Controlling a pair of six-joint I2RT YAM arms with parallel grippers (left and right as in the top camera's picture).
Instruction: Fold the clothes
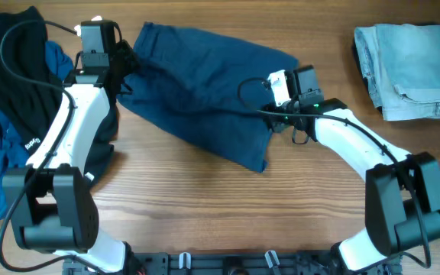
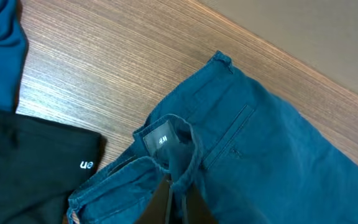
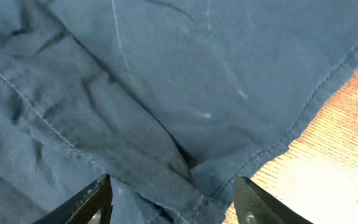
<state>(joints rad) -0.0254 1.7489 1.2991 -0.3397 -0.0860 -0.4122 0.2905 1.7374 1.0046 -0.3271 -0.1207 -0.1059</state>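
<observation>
On the table's (image 1: 205,206) left edge lies a heap (image 1: 10,99) of black and mid-blue garments. The left wrist view adds white lettering on the black cloth (image 2: 30,168).

Just right of the heap, the left gripper (image 1: 121,65) sits at the waistband of the navy shorts (image 1: 205,84). Only its wrist camera shows the grasp: the left gripper (image 2: 176,202) is clenched on a bunched fold of waistband below a dark label (image 2: 160,140).

The shorts are spread across the middle of the table, running down toward the right. The right gripper (image 1: 277,122) is at their right edge. Its own view shows the right gripper (image 3: 176,205) spread wide over creased cloth and a stitched hem, holding nothing.

At far right, well apart, lies folded pale denim (image 1: 411,69), seen only from overhead.
</observation>
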